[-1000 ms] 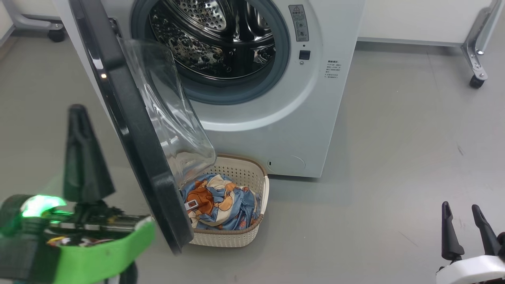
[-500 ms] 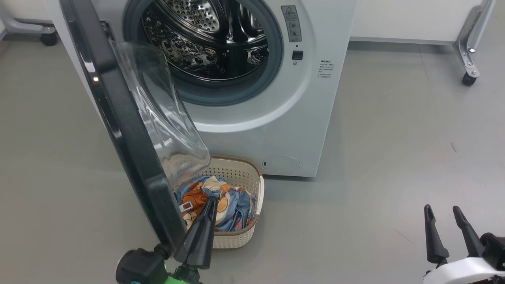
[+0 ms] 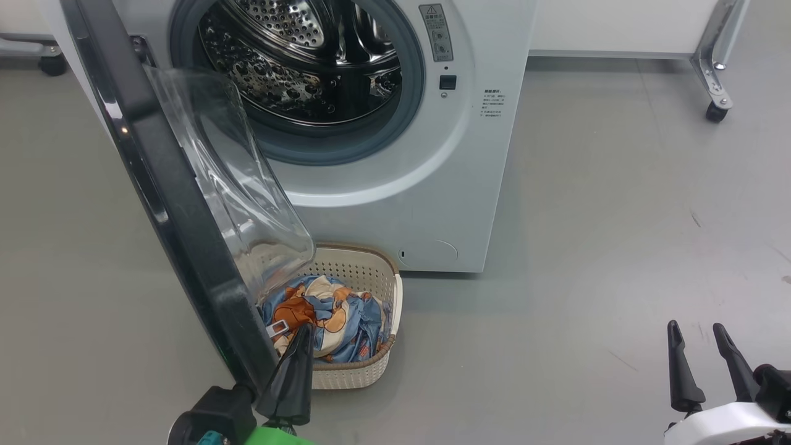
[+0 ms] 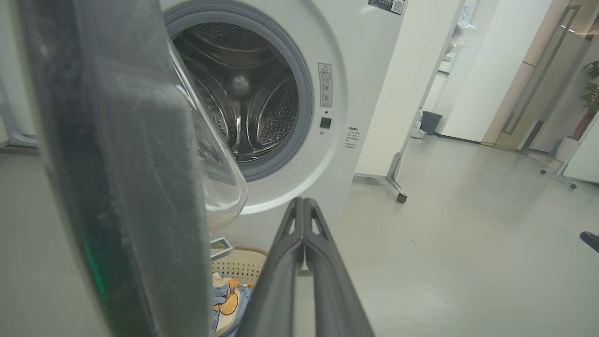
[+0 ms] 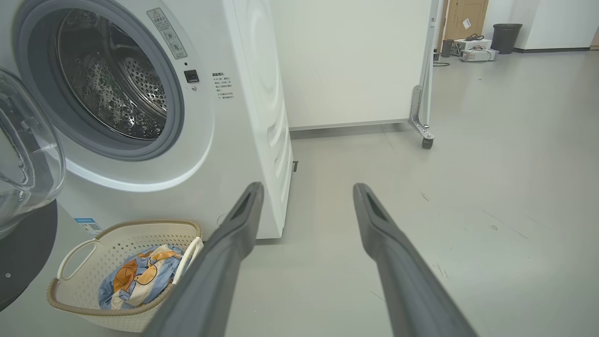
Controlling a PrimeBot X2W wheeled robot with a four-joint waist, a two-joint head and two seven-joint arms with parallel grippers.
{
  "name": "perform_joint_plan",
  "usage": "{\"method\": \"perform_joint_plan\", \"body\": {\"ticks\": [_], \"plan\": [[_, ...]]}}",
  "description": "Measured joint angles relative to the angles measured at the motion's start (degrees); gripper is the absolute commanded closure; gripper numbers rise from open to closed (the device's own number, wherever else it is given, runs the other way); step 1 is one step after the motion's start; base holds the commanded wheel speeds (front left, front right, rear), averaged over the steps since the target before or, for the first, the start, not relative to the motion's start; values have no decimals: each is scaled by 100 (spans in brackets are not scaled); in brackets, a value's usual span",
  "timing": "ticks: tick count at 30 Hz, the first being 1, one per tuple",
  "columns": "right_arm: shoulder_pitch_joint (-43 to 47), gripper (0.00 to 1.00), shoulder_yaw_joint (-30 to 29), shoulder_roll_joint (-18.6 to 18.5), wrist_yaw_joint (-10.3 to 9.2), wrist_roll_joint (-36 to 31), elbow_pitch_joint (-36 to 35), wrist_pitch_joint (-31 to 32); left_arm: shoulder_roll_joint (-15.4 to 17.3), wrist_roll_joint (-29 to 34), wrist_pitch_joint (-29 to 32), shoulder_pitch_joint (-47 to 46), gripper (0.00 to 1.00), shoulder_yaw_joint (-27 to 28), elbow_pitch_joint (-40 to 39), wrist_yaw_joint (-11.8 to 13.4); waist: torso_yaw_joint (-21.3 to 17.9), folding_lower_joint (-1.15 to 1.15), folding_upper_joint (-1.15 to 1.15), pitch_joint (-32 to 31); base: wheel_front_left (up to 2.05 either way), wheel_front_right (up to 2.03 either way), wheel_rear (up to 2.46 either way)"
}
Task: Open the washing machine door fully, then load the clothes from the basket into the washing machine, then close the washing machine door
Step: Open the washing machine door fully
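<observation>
Nearest you, at the bottom edge of the head view, your left gripper (image 3: 304, 329) has its two dark fingers clenched flat together with nothing between them. They point up along the inner side of the washing machine door (image 3: 167, 204); you cannot tell from here whether they touch its rim. Pressed together like that, they probably serve as a blunt pusher for swinging the door wider, not as a grab. At the lower right, well apart from everything, your right gripper (image 3: 695, 329) hangs over bare floor (image 3: 587, 278) with its fingers spread wide and empty, probably held ready for the clothes. The door stands out from the machine, edge-on to you. Its black rim runs from the upper left down to the left fingers, and its clear glass bulge (image 3: 228, 179) overhangs the basket (image 3: 352, 374). The basket sits on the floor just in front of the washing machine (image 3: 432, 204), below the opening, which makes for a short lift to the drum. The clothes (image 3: 337, 315), light blue with orange-brown bears, lie crumpled inside it. The door hides the basket's left side, and a small metal latch (image 3: 281, 326) on the door crosses the fabric. Farther back, the steel drum (image 3: 296, 68) shines inside its grey gasket (image 3: 346, 145); you see no garment in it, though its top is cut off. Behind, a wheeled metal frame leg (image 3: 710, 93) is cropped at the corner.
</observation>
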Motion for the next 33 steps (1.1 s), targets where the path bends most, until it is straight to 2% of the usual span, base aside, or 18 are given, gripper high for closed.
{"method": "perform_joint_plan", "body": {"ticks": [16,33], "plan": [[1,0,1,-8,0,10,0,0,-1,-44,-196,-257,100,134,522,270,31,0,0,28,0,0,0],[4,0,-36,-36,0,26,-5,0,-3,-121,-300,-464,100,104,779,326,220,0,0,61,0,0,0]]}}
